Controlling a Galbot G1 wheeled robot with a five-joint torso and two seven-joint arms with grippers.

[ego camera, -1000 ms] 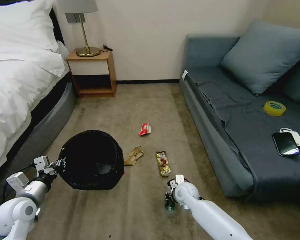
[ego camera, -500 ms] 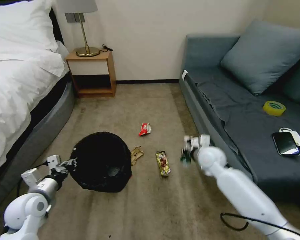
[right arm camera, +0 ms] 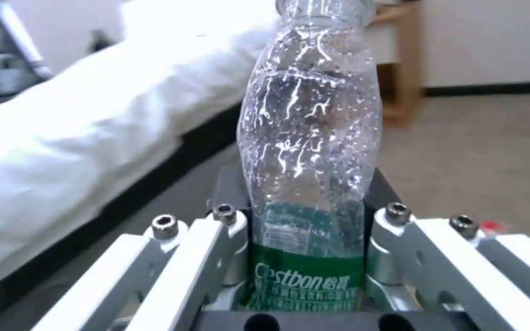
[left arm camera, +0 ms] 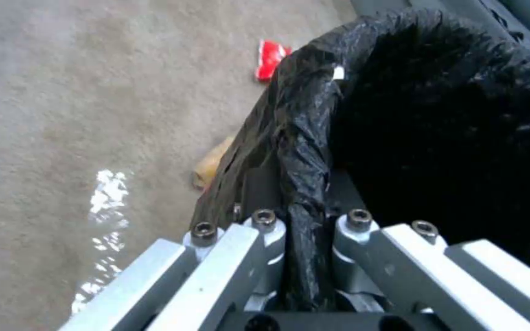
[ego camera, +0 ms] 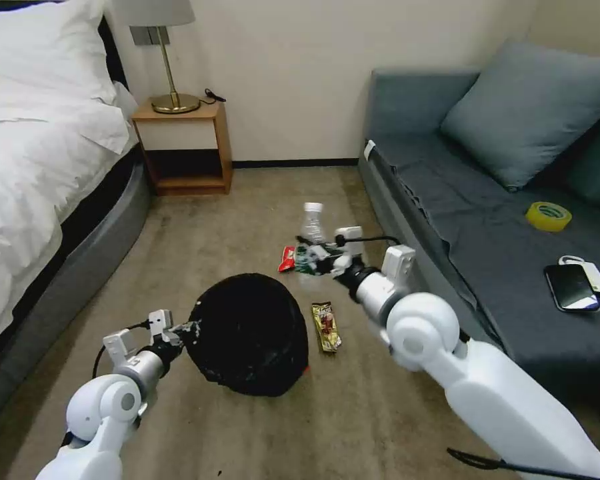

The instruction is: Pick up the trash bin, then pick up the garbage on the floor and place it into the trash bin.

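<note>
The trash bin, lined with a crinkled black bag, hangs tilted over the carpet. My left gripper is shut on its rim. My right gripper is shut on the clear bottle with the green label, held upright just beyond the bin; the right wrist view shows the bottle pinched between the fingers. On the floor lie the gold-brown wrapper, right of the bin, and the red-and-white packet, behind the bottle. The tan paper lies beside the bin in the left wrist view.
A bed runs along the left and a grey sofa along the right. A wooden nightstand with a lamp stands at the back wall. A yellow tape roll and a black phone lie on the sofa.
My right arm lifted the bottle from the floor near me and swung it up and leftward to just beyond the bin. My left gripper carried the bin rightward, covering the tan paper.
</note>
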